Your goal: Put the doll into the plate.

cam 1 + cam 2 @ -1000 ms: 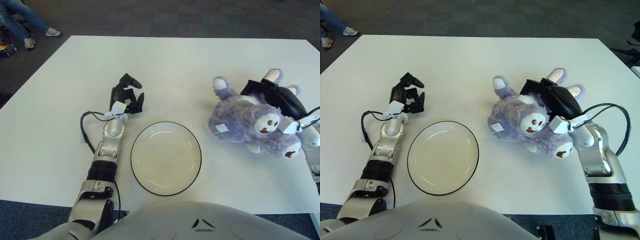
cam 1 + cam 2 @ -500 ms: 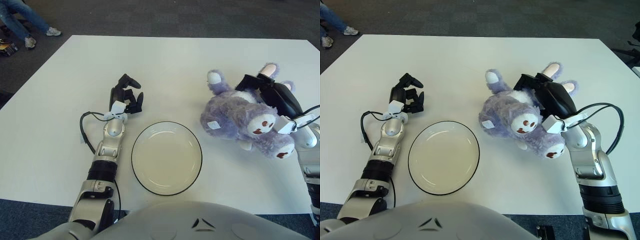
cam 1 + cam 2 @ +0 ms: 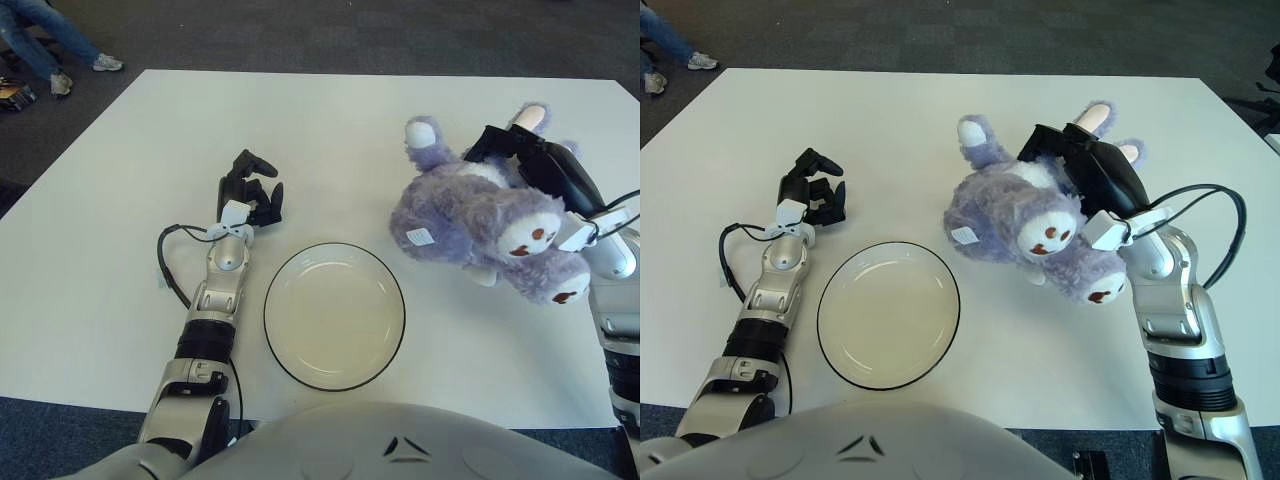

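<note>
A purple plush doll (image 3: 1015, 215) with white paws and pink ears hangs lifted off the white table, to the right of the plate. My right hand (image 3: 1090, 170) is shut on it from behind, black fingers wrapped around its upper body. The round cream plate (image 3: 888, 314) with a dark rim lies on the table at the front centre, holding nothing. My left hand (image 3: 815, 195) shows beside the plate on its far left side, fingers curled with nothing in them.
The white table (image 3: 940, 120) spreads wide behind the plate and doll. A black cable (image 3: 735, 250) loops beside my left forearm. A person's legs (image 3: 45, 40) show on the floor at the far left.
My right hand has raised the doll off the table and carried it left, toward the plate. The left hand has stayed about where it was.
</note>
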Available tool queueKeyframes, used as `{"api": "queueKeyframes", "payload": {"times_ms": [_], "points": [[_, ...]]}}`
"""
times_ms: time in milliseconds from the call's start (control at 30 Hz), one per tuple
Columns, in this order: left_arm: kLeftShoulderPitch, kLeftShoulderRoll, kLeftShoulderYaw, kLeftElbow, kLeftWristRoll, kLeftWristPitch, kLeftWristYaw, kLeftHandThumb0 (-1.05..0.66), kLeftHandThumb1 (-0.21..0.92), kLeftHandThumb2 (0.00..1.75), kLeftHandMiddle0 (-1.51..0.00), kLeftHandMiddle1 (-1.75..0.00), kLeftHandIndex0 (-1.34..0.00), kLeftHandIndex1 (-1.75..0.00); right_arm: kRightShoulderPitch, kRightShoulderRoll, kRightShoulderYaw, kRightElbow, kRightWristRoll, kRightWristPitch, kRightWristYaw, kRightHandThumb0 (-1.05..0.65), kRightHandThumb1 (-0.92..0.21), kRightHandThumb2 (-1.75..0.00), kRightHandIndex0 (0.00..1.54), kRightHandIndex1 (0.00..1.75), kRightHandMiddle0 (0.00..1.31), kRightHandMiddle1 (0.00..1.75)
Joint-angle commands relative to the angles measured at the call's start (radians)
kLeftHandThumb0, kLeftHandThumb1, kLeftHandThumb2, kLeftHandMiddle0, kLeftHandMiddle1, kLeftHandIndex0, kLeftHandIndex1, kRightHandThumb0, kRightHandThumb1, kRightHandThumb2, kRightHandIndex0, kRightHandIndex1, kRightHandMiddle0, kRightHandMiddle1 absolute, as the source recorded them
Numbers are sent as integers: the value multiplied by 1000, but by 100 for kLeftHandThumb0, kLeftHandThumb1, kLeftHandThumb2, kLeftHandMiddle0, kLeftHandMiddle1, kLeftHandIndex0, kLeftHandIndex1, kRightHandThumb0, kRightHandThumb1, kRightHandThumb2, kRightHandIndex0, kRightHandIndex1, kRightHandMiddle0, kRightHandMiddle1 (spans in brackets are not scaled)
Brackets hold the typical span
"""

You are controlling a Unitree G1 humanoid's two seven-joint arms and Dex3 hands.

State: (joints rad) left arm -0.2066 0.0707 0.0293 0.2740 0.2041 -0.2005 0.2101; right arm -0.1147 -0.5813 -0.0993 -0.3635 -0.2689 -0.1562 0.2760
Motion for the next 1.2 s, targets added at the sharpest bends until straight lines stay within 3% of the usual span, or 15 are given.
{"api": "queueKeyframes", "payload": {"times_ms": [0, 500, 967, 1167], "points": [[37, -17, -6, 7, 4, 30, 13, -42, 54, 103, -103, -175, -44, -175, -42, 13, 18, -30, 39, 6, 26, 52, -19, -147, 71, 175, 84, 175], [50, -23, -27, -29, -6, 55, -10, -40, 62, 93, -102, -175, -38, -175, -90, 57, 90, -63, 110, 9, 100, 56, -10, -157, 78, 175, 94, 175], [57, -27, -43, -21, -49, -5, -59, -39, 64, 90, -93, -175, -36, -175, -146, 140, 188, -53, 205, 66, 176, 61, -3, -167, 86, 175, 107, 175], [54, -32, -39, -9, -53, -17, -52, -39, 66, 87, -93, -175, -35, -175, -157, 159, 238, -41, 139, 6, 164, 60, -4, -165, 84, 175, 107, 175]]}}
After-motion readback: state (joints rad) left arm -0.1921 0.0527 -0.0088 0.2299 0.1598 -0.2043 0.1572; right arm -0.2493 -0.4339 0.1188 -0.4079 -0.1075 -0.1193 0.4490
